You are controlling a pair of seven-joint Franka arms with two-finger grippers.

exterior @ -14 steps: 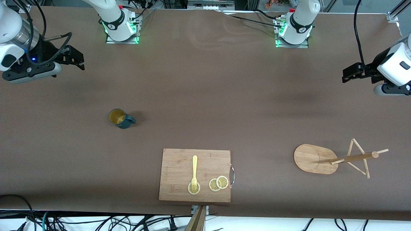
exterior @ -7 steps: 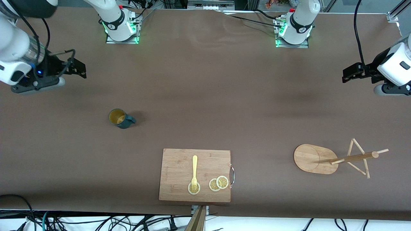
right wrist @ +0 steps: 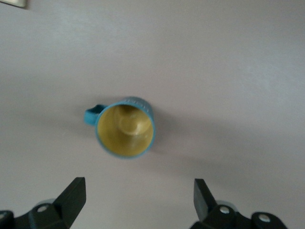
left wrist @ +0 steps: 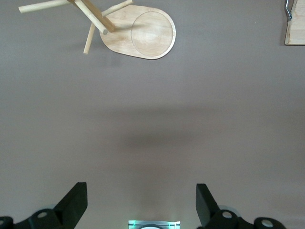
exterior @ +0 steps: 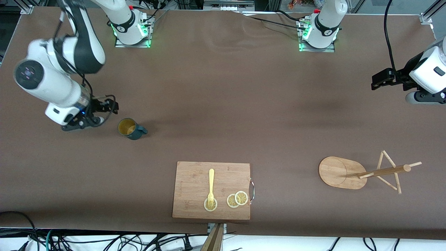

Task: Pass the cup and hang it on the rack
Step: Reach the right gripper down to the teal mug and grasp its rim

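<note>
Right end effector up in the air just beside the cup, toward the right arm's end of the desk; fingers spread wide, gripping nothing, touching nothing. Cup upright on the desk, yellow inside facing up, loop handle pointing toward the left arm's end; seen in the right wrist view lying between the 2 spread fingers but apart from both. Left end effector waiting over the left arm's end of the desk, fingers likewise wide apart and empty. Rack standing nearer to the front camera than that end effector. Cutting board with 1 fork and 3 lemon slices at the desk's near edge.
</note>
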